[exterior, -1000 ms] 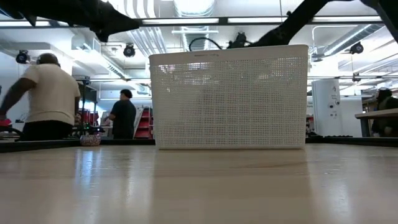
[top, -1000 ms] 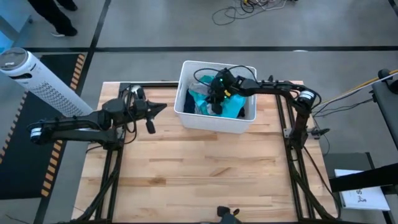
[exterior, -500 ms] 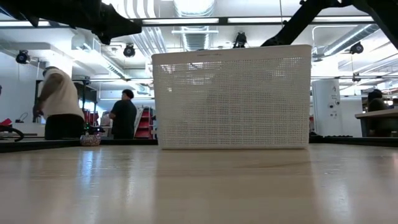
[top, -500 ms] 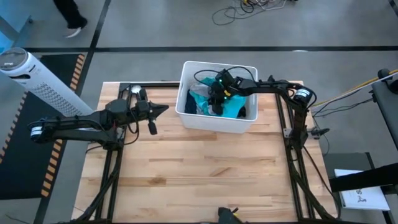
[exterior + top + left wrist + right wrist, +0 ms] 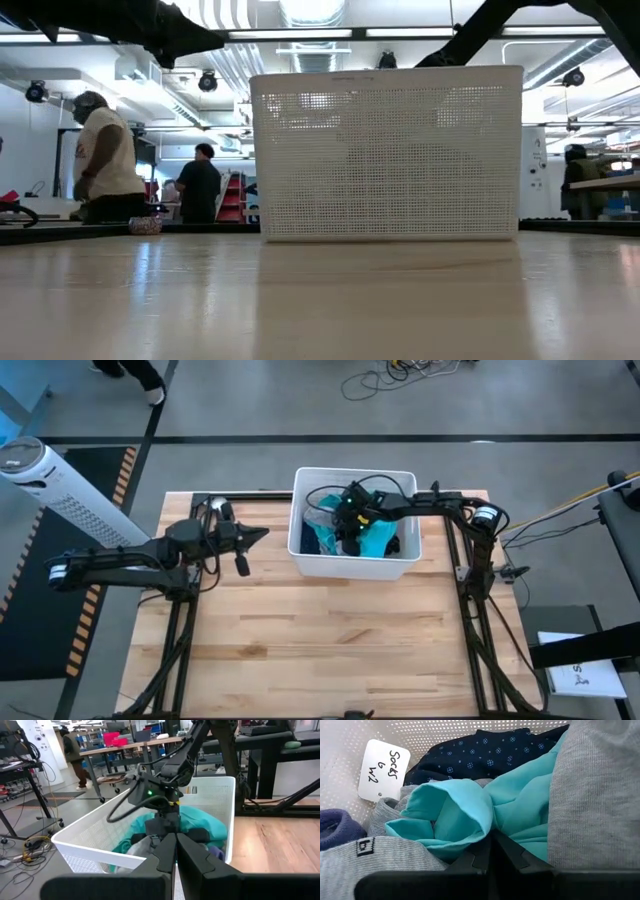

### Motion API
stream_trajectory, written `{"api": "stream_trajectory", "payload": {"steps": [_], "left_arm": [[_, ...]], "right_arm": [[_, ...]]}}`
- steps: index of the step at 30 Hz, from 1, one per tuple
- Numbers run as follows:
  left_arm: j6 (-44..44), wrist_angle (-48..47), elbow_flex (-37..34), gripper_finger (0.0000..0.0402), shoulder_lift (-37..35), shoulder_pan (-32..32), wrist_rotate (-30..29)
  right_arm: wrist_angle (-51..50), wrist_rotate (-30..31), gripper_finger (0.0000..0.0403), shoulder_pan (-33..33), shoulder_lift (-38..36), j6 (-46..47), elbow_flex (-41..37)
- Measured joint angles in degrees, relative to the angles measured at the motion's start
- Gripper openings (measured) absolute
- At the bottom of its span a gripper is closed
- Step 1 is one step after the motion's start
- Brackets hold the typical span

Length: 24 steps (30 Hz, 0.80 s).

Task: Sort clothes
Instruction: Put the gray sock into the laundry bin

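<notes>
A white plastic basket (image 5: 355, 566) stands on the far half of the wooden table and holds the clothes. In it lie a bright teal garment (image 5: 465, 815), a dark navy patterned one (image 5: 485, 755), grey ones (image 5: 600, 795) and a small purple-blue one (image 5: 334, 825). A white tag (image 5: 384, 764) lies against the basket's wall. My right gripper (image 5: 492, 844) reaches down into the basket (image 5: 349, 544) and is shut on the teal garment. My left gripper (image 5: 264, 533) is shut and empty, above the table left of the basket. My right gripper pinches the teal garment at a bunched fold (image 5: 487, 827) between its two fingers. It comes from above, pointing down into the basket. The garment lies slack on the other clothes, with grey cloth on both sides of the fingers.
A white perforated column (image 5: 60, 490) stands off the table's far left. Bare wood (image 5: 330, 650) lies between the basket and the near edge. People move in the room behind (image 5: 100, 160). Cables run along the right arm (image 5: 480, 515).
The basket has slid along the table toward the near edge and a little to the right, staying upright. My right gripper, down in the basket, has gone the same way with it.
</notes>
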Motion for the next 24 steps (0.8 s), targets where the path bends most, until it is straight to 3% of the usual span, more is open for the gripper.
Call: {"api": "stream_trajectory", "payload": {"steps": [7, 15, 24], "left_arm": [[0.3, -0.8, 0.0, 0.0, -1.9, 0.0, 0.0], [0.6, -3.6, 0.0, 0.0, -4.5, 0.0, -0.5], [0.6, -6.1, 0.0, 0.0, -8.0, 0.0, -0.5]], "right_arm": [[-0.7, -0.2, 0.0, 1.9, 0.0, 0.1, 0.5], [-4.6, -0.4, 0.0, 3.5, 0.4, 1.0, 6.7], [-8.8, 4.0, 0.0, 3.8, -4.2, -0.3, 12.3]]}}
